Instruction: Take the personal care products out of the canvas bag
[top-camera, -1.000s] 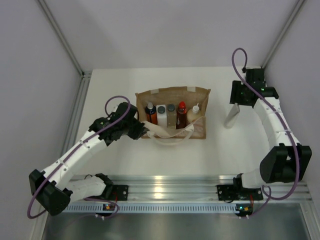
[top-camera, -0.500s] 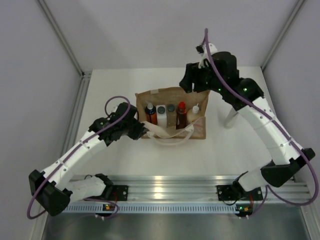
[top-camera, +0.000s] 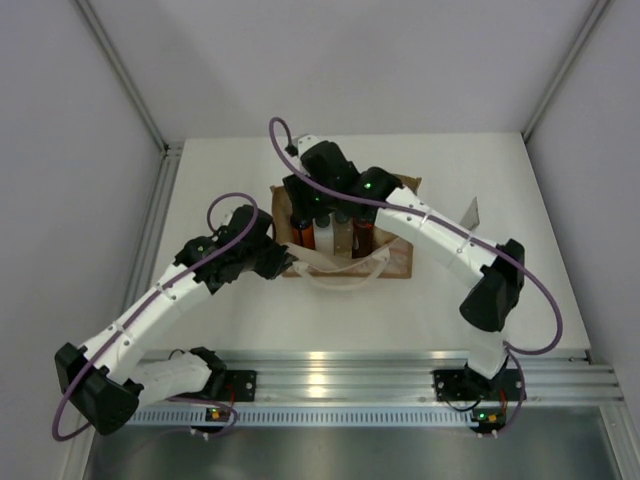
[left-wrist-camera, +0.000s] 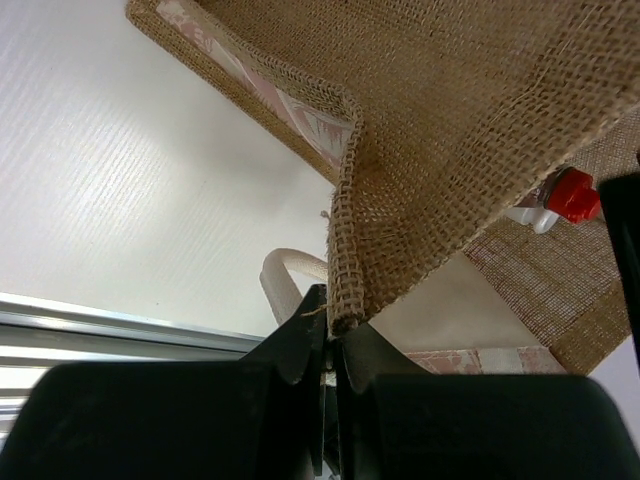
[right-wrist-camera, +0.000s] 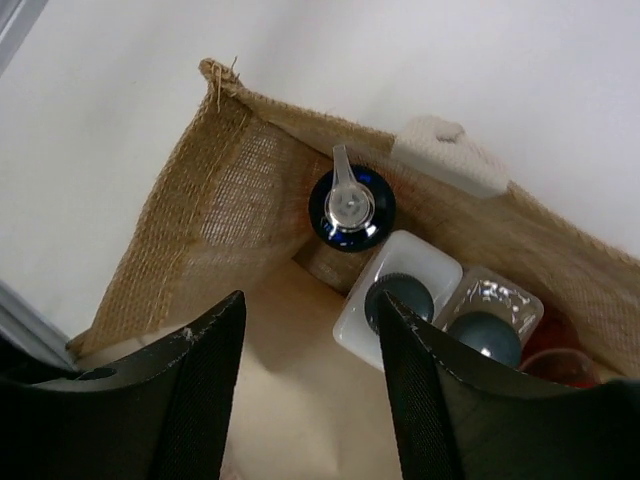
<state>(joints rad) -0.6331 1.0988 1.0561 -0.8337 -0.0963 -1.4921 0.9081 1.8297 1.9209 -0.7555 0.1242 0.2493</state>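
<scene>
The canvas bag (top-camera: 400, 262) stands open at mid-table, tan woven with cream handles (top-camera: 345, 272). My left gripper (top-camera: 285, 262) is shut on the bag's left rim edge (left-wrist-camera: 345, 290), holding the woven cloth between its jaws (left-wrist-camera: 335, 322). My right gripper (right-wrist-camera: 310, 300) hovers open above the bag's left end, nothing between its fingers. Below it stand a dark-capped bottle with a silver nozzle (right-wrist-camera: 350, 205), a white squarish bottle with a dark cap (right-wrist-camera: 400, 300) and a clear bottle with a grey cap (right-wrist-camera: 487, 332). A red cap (left-wrist-camera: 572, 193) shows deeper in the bag. The right arm hides most bottles from above.
A pale upright object (top-camera: 470, 213) stands on the white table right of the bag, partly behind the right arm. A small white tab (right-wrist-camera: 445, 155) sits on the bag's far rim. A metal rail (top-camera: 330, 370) runs along the near edge, grey walls around.
The right arm has swung from the table's right side leftward to above the bag's left end, its jaws a little narrower. The left gripper has kept its grip on the bag.
</scene>
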